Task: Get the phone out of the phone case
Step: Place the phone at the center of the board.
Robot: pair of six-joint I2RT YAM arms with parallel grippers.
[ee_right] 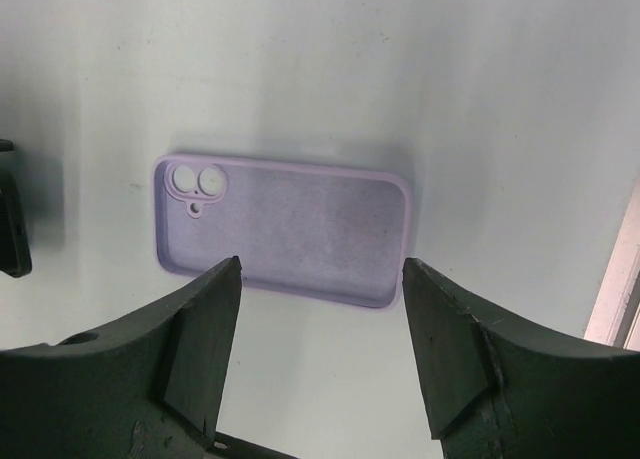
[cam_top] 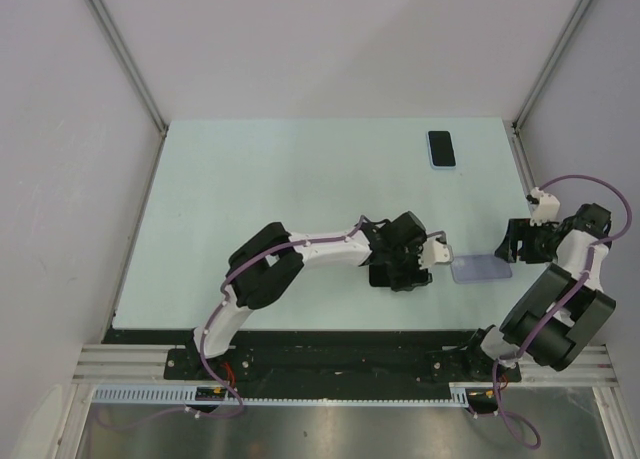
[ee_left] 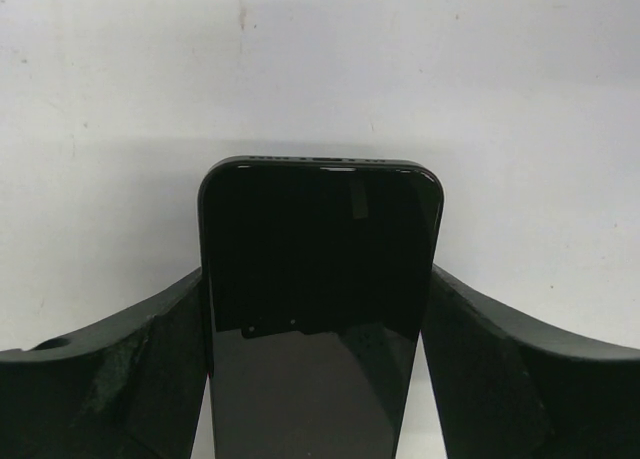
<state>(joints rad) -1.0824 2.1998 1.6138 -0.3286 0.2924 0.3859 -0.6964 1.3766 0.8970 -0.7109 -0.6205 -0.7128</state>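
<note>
Already out: phone and case separated

So the extraction step looks finished. Left gripper [cam_top: 403, 262] is loosening on the bare black phone [ee_left: 318, 309], one finger on each long side, screen toward the wrist camera. It sits over the near half of the desk [cam_top: 250, 199], right of centre. Can't tell if the phone rests on the surface or hangs just above it.

Empty lilac phone case [ee_right: 285, 229] lies flat, open side up with the camera cutout showing, near the right edge of the desk and just beside the left gripper. Right gripper [ee_right: 322, 279] hovers over it with fingers spread and touching nothing.

A second phone in a blue case [cam_top: 441, 149] lies toward the far right corner, well apart and untouched.

Judgement: what's left is letting go of the phone. Next move calls for loosening the left fingers the rest of the way.
</note>
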